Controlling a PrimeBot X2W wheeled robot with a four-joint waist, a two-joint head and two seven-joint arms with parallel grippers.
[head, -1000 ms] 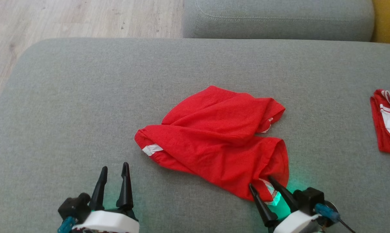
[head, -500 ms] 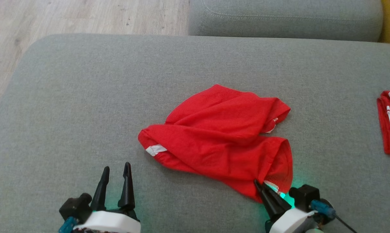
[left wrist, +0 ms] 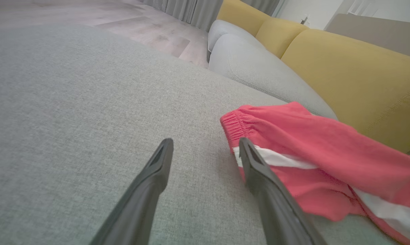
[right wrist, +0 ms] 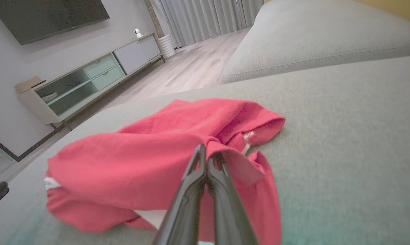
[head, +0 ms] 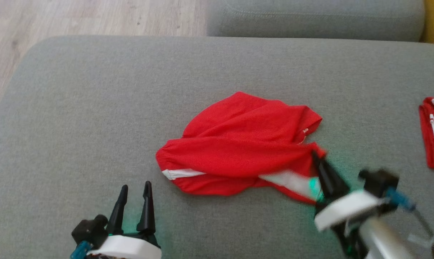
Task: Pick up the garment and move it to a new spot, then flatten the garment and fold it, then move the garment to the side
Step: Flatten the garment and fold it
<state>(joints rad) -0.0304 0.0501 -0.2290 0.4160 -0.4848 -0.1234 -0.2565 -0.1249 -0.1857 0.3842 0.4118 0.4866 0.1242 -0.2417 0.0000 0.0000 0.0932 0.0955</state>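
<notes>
Garment (head: 238, 144), red shorts with a white side stripe, lies bunched in the middle of the grey seat cushion (head: 94, 108), with its right-hand hem pinched in the right gripper (head: 319, 162). In the right wrist view the two dark fingers of that gripper (right wrist: 206, 153) are pressed together on a fold of red cloth. A second ago they stood apart on either side of the same hem, low on the cushion. Since then they have closed, and the gripper has risen and swung towards the far side, dragging the corner with it. The near edge has turned over and more of the white stripe (head: 182, 173) now shows. I take it that the grasp is made and the lift of the first step has only begun, since most of the cloth still rests on the cushion.

The left gripper (head: 135, 187) hovers with its jaws apart and nothing between them. In its own wrist view the left gripper (left wrist: 205, 144) has one finger just beside the elastic waistband (left wrist: 234, 124).

Bare cushion spreads wide to the left and towards the far side, so a new spot is easiest to find there. The left edge rounds off to the wooden floor (head: 94, 14), and the far edge meets the back cushion (head: 310, 18). On the right a second red piece (head: 433, 133) lies near the picture's border, which makes that side the tighter one
</notes>
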